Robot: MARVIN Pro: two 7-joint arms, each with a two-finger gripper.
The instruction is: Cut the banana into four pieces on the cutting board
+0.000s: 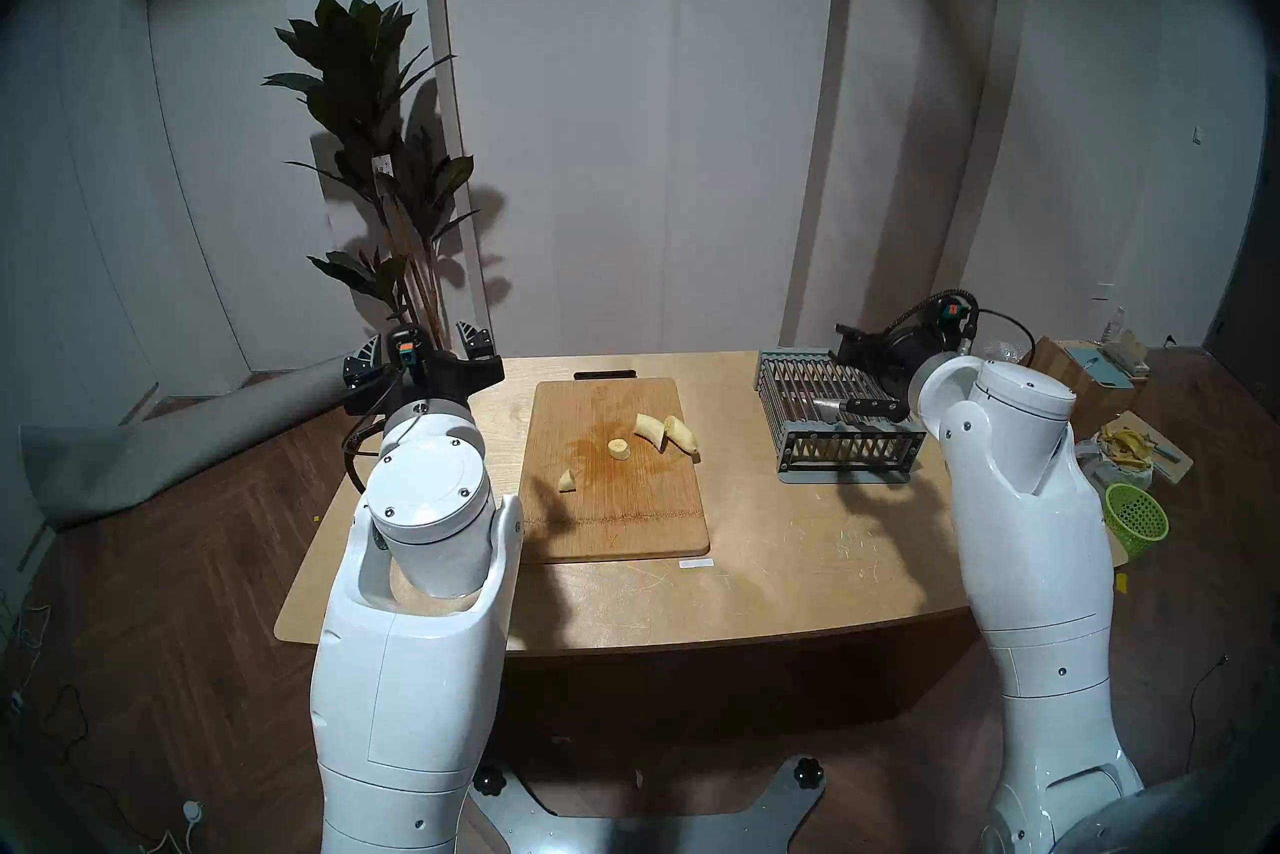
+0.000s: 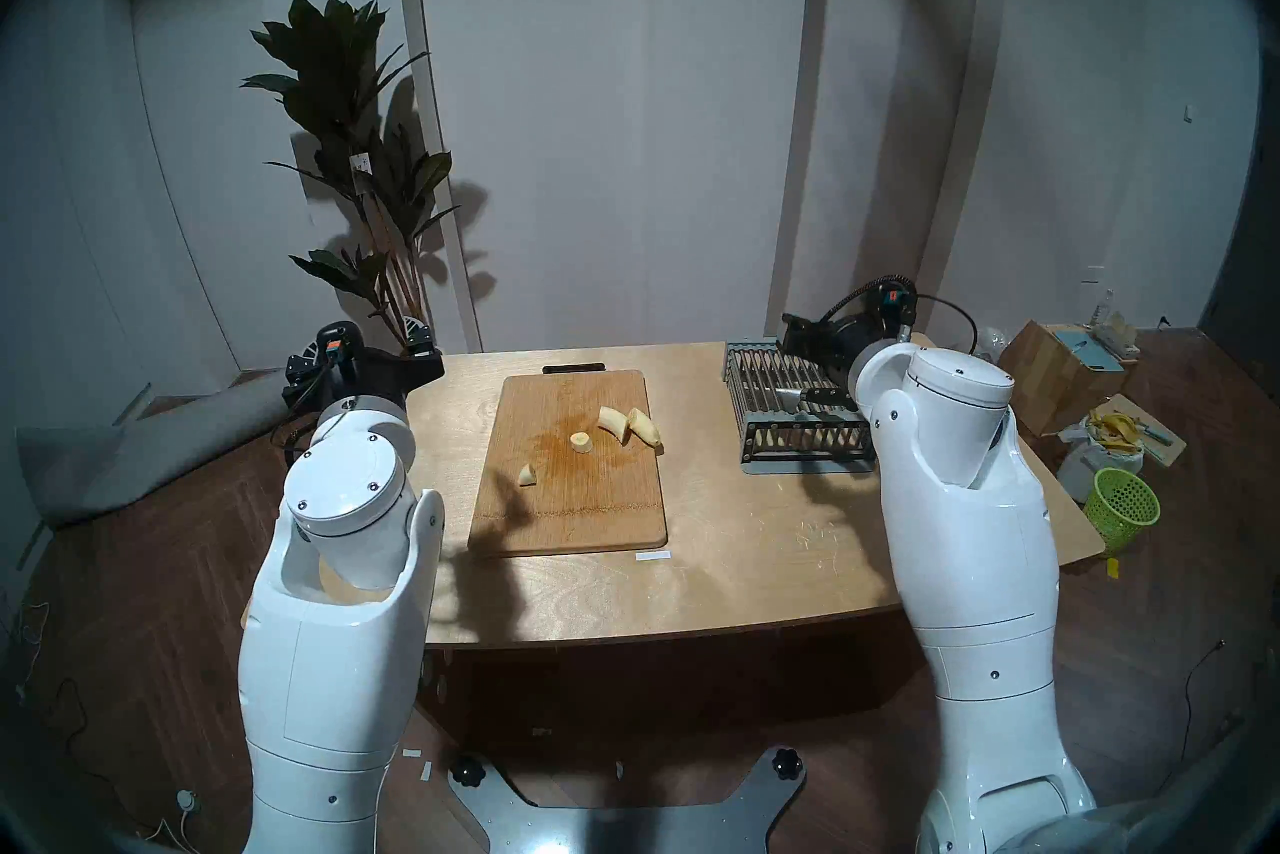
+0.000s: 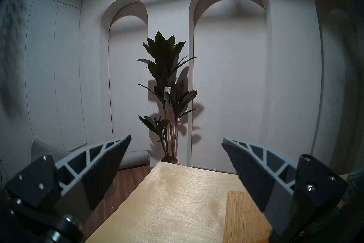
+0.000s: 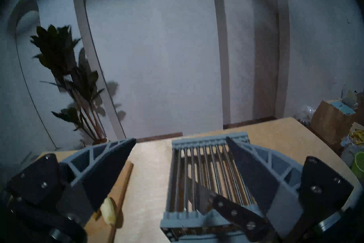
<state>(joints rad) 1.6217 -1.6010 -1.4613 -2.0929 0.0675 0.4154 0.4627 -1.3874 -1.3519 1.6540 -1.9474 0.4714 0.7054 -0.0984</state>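
Observation:
The cutting board (image 1: pixel 616 527) lies mid-table, with a darker stain at its centre. Several cream banana chunks lie on it: a small end piece (image 1: pixel 566 480), a round slice (image 1: pixel 618 449) and two longer pieces (image 1: pixel 650 430) (image 1: pixel 682 435) side by side. My left gripper (image 1: pixel 419 346) is open and empty, hovering over the table's far left corner, left of the board; it also shows in the left wrist view (image 3: pixel 176 140). My right gripper (image 4: pixel 181 140) is open and empty above a grey slotted rack (image 1: pixel 841 457). A black-handled knife (image 4: pixel 226 205) lies on the rack.
The wooden table (image 1: pixel 762 554) has scratches at front right. A small black object (image 1: pixel 605 375) lies behind the board. A potted plant (image 1: pixel 388 194) stands behind the left corner. On the floor at right are a green basket (image 1: pixel 1136 520), yellow banana peels (image 1: pixel 1125 444) and a cardboard box (image 1: pixel 1080 374).

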